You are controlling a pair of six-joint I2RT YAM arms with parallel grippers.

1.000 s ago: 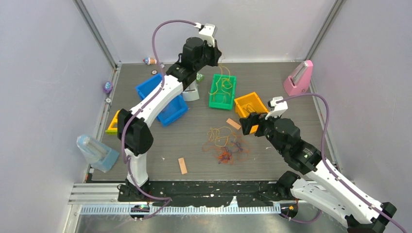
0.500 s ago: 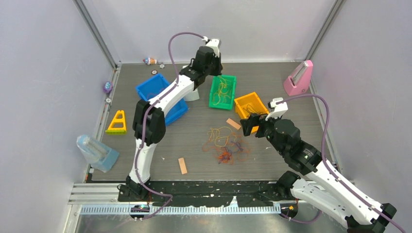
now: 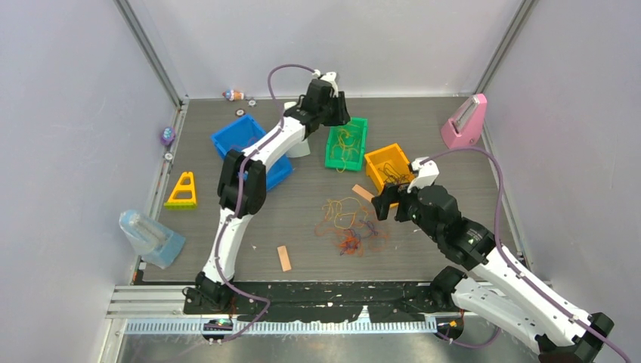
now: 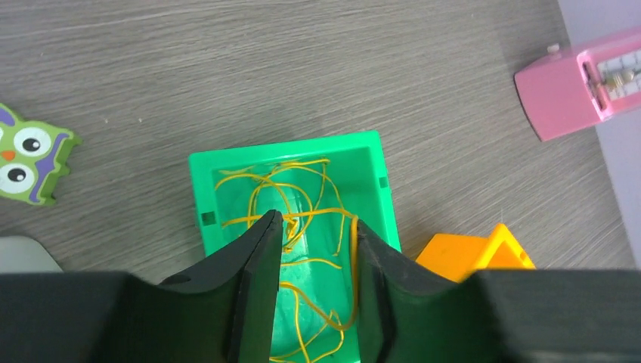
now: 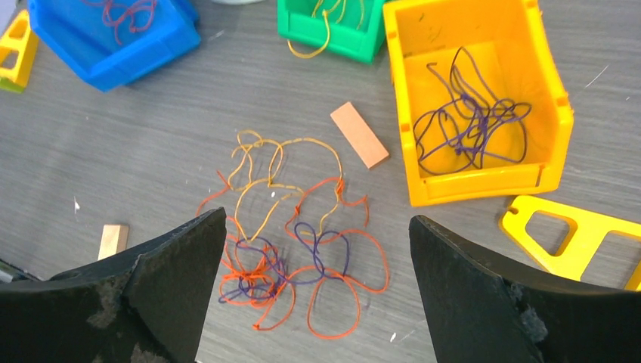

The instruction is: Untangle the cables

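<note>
Right gripper [image 5: 315,219] spread, cables [image 5: 253,276] below — untouched

Blue bin [image 5: 113,64], its cables [image 5: 125,13], partly off-frame.

The top external camera is looking down on the whole table [image 3: 295,204] from high behind its near edge. The left wrist camera is facing down, close over the green bin [image 4: 283,149]. The right wrist camera, farther off above the cables [image 5: 291,242], is sharing that bin's end.
</note>
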